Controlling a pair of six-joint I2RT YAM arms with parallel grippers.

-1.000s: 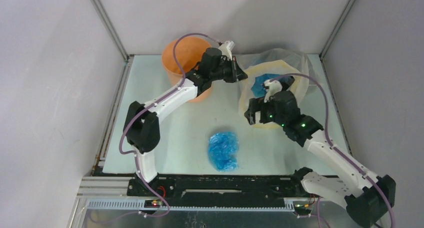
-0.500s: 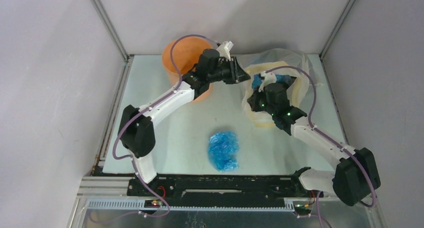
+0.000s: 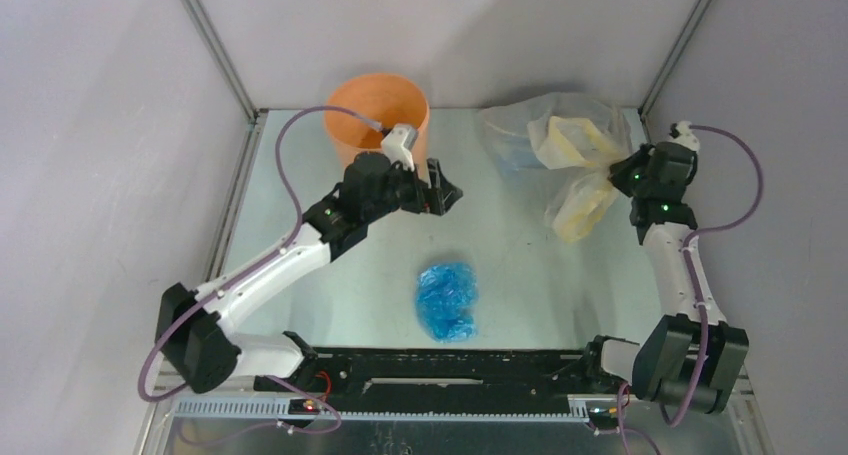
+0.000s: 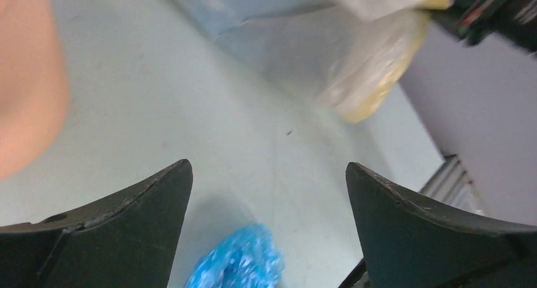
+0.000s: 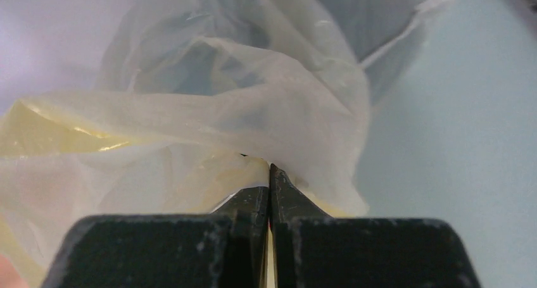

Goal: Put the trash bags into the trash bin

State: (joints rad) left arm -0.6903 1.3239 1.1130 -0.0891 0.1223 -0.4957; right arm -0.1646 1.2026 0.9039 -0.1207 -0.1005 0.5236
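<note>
So, quick rundown. The blue trash bag (image 3: 447, 300) is lying crumpled on the table (image 3: 330, 265), near the front edge and roughly in the middle. It's well apart from the orange trash bin (image 3: 378, 115), which stands upright at the far left corner. Neither arm is touching the bag.

The left gripper (image 3: 440, 188) hangs between the two, just in front of the bin and a bit to its right, with its jaws spread wide and holding zilch. The left wrist camera looks straight through that gap at bare table, with the blue bag peeking in at the bottom edge and the bin as an orange blur on the left.

Over on the other side, the right gripper (image 3: 618, 175) has its fingers pressed tight together on a fold of the clear plastic sack (image 3: 575, 200), the one with the pale yellow band around its mouth. The right wrist view shows the film pinched right at the tips. That sack sits at the far right of the table, with part of it pulled toward the gripper. Can't tell how much of it is off the surface.
</note>
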